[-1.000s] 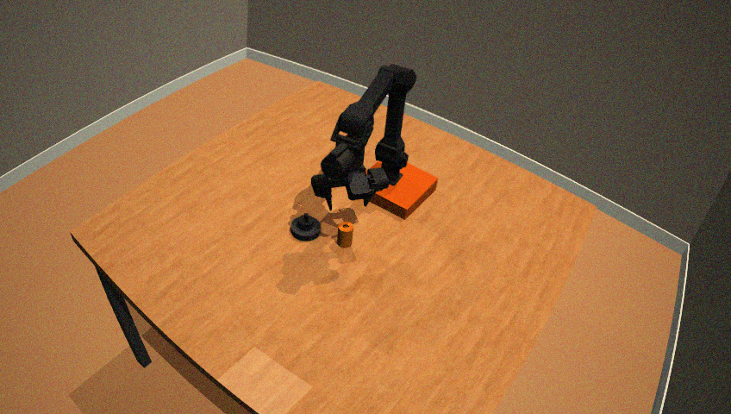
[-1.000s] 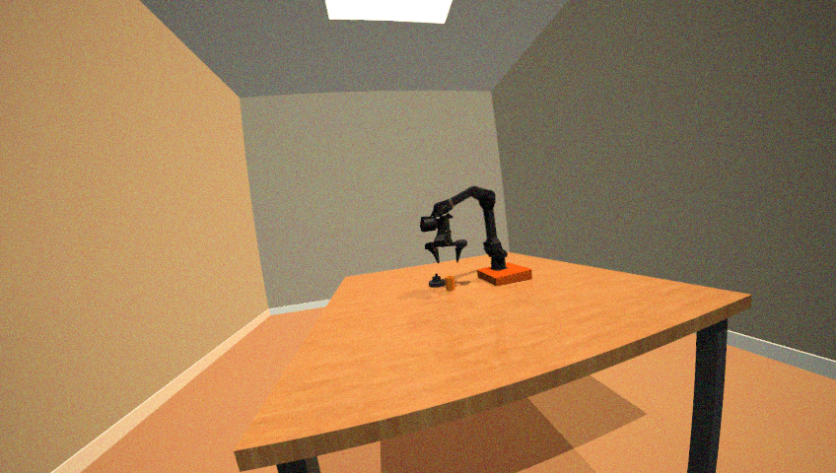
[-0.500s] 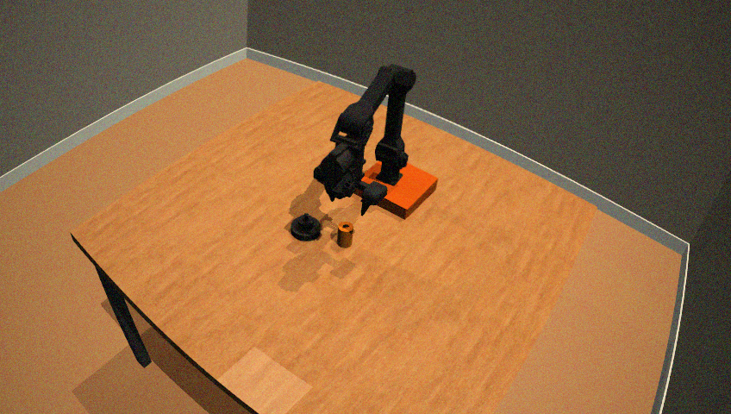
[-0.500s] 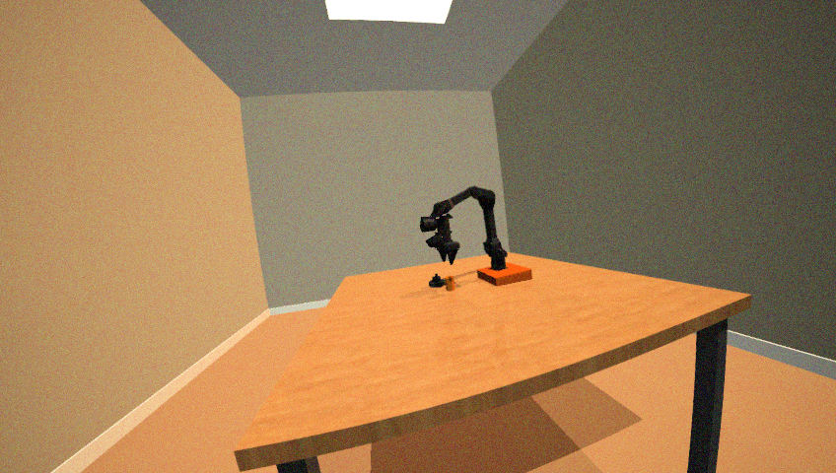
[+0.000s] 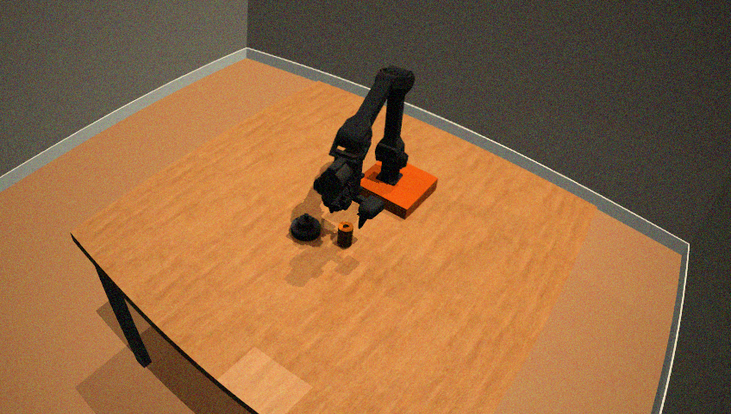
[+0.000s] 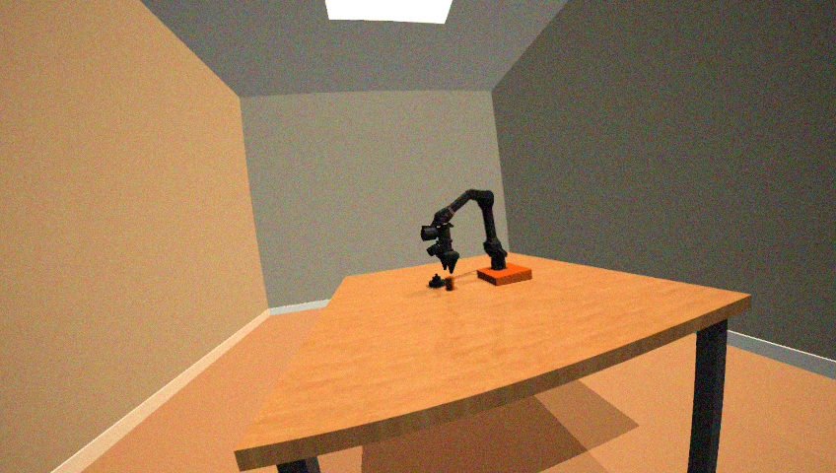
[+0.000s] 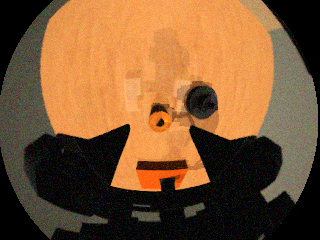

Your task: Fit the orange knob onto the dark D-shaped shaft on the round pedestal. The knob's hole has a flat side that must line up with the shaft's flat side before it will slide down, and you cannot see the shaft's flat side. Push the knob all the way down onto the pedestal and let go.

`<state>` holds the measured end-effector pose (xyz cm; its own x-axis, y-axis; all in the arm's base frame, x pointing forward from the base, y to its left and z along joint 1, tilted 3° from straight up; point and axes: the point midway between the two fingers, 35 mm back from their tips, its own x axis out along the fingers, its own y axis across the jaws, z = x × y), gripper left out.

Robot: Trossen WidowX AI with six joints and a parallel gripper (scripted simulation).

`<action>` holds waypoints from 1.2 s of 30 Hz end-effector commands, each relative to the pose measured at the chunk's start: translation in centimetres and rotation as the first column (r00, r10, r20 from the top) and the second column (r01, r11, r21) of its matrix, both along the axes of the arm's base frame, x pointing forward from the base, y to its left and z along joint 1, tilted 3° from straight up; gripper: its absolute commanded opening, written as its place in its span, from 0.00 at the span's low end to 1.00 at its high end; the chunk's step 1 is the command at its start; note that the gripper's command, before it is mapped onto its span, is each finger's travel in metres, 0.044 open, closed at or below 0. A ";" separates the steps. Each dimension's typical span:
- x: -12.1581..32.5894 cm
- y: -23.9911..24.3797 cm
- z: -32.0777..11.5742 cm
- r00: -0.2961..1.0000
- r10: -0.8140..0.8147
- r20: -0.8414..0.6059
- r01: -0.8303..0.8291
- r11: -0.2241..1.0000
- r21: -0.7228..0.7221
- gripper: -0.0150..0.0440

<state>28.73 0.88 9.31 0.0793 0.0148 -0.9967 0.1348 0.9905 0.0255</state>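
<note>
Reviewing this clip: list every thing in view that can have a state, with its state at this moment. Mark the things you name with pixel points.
Gripper (image 5: 346,217) (image 6: 448,271) (image 7: 160,127): open, above the table, nothing between the fingers.
Orange knob (image 5: 344,235) (image 6: 450,283) (image 7: 154,127): upright on the table, ungrasped, off the shaft.
Round pedestal (image 5: 305,234) (image 6: 435,284) (image 7: 201,101): upright beside the knob, unfitted.
Ceiling light (image 6: 387,10): lit.
</note>
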 end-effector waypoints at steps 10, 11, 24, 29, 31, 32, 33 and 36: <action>0.1 0.0 -2.1 1.000 -0.004 -0.007 0.004 1.000 -0.003 1.00; 0.1 0.0 -2.2 1.000 -0.004 -0.007 0.004 1.000 -0.003 1.00; 0.3 0.1 -4.3 1.000 -0.004 -0.007 0.004 1.000 -0.003 1.00; 0.3 0.1 -5.1 1.000 -0.004 -0.007 0.004 1.000 -0.003 1.00; 0.3 0.1 -5.4 1.000 -0.004 -0.007 0.004 1.000 -0.003 1.00; 0.3 0.1 -5.6 1.000 -0.004 -0.007 0.004 1.000 -0.003 1.00; 0.3 0.1 -5.8 1.000 -0.004 -0.007 0.004 1.000 -0.003 1.00; 0.3 0.1 -6.2 1.000 -0.004 -0.008 0.004 1.000 -0.003 1.00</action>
